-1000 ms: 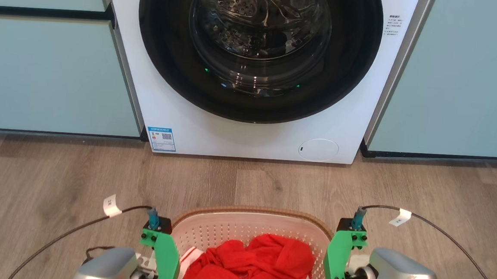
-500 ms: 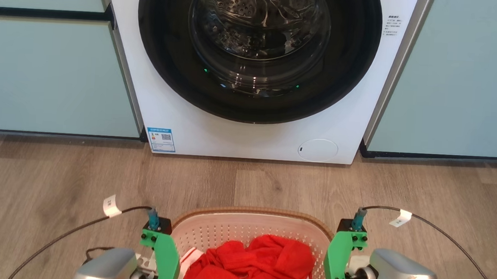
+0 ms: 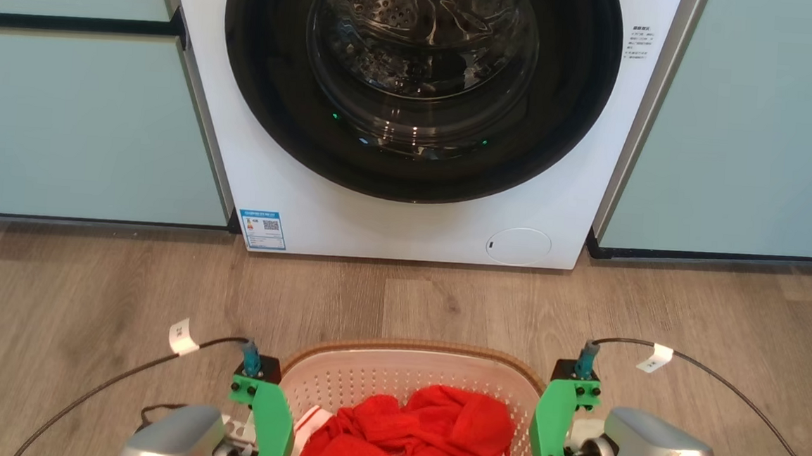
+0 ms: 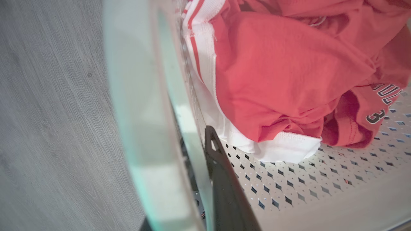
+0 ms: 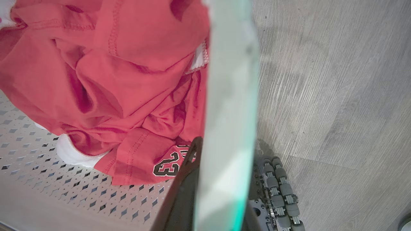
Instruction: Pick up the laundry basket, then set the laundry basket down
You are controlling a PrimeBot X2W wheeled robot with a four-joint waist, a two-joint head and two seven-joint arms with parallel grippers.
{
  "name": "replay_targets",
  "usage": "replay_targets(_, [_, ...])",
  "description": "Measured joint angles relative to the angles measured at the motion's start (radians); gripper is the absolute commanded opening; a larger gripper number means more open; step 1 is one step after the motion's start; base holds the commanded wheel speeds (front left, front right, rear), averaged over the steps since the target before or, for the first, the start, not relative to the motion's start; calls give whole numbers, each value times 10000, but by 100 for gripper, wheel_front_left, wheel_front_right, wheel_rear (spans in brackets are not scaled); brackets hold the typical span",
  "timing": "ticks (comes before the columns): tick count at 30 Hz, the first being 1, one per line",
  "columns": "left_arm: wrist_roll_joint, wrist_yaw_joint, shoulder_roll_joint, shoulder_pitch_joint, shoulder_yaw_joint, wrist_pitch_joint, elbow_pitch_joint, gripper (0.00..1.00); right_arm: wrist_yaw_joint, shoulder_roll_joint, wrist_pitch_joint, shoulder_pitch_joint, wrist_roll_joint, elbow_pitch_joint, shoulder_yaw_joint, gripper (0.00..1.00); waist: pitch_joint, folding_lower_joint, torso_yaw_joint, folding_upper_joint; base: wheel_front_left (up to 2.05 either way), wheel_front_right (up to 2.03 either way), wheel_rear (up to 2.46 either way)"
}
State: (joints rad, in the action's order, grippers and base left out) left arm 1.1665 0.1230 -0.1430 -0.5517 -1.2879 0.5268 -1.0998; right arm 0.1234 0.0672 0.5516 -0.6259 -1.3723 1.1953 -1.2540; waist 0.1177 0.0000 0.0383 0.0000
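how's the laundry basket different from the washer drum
The laundry basket is pale plastic with a brown rim; the washer drum is shiny metal behind a dark-ringed door. The basket opens upward and holds red clothing; the drum faces forward, no clothes visible inside. Both have perforated walls.

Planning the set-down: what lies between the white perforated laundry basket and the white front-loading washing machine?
Only bare wood-plank floor lies between the laundry basket and the washing machine, in the head view.
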Motion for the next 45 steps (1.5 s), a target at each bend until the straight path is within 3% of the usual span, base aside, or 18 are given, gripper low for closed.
replay_targets(27, [58,0,10,6,-13,-2,19,0,0,-8,-8,-31,-17,92,-86,0,-156,0,-102,0,0,0,0])
replay_targets(37, [31,-2,13,-19,-10,-17,71,0,0,-10,-593,-46,-13,138,-113,0,-857,0,-120,0,0,0,0])
replay_targets(45, [-153,-19,31,-399,-10,-640,173,0,2,-12,-1404,-517,190,343,-127,0,-2008,1,-144,0,0,0,0])
